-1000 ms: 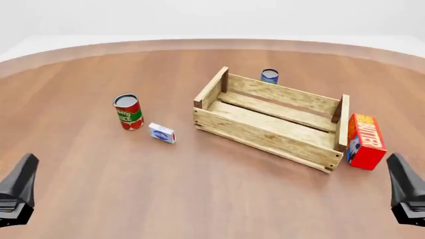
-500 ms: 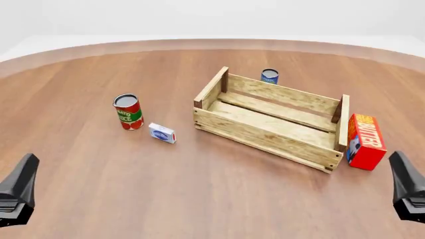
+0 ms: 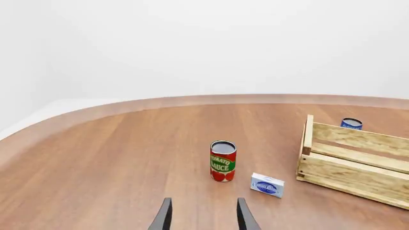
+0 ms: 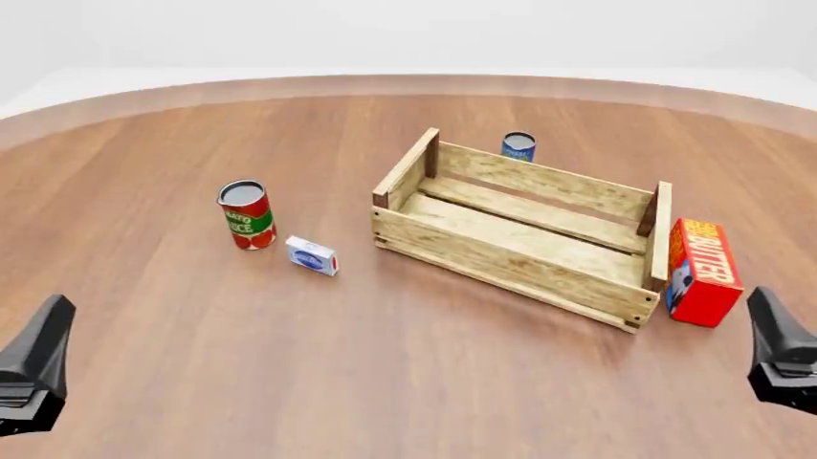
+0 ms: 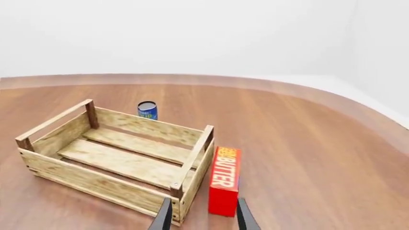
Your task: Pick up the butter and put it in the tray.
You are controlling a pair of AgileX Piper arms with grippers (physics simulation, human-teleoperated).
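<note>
Front view, left to right. Left gripper (image 4: 33, 368) low at the 8 o'clock corner, hanging above bare table (image 4: 383, 373); its wrist view shows the fingers (image 3: 164, 218) apart with nothing between them. Tomato sauce can (image 4: 247, 214) upright at about 10 o'clock from frame centre; small blue-and-white box (image 4: 312, 255) near it at its 4 o'clock, not touching. Tray (image 4: 521, 271) right of centre, set at an angle, slatted floor bare. Blue can (image 4: 518, 146) upright beyond the tray's far wall, at 12 o'clock from the tray. Butter (image 4: 702, 271) on the table just beside the tray's right end wall, outside it, lettered face up; contact with the wall cannot be told. Right gripper (image 4: 779, 359) at the 4 o'clock corner, near the butter but apart from it; fingers (image 5: 243, 215) spread, holding nothing.
</note>
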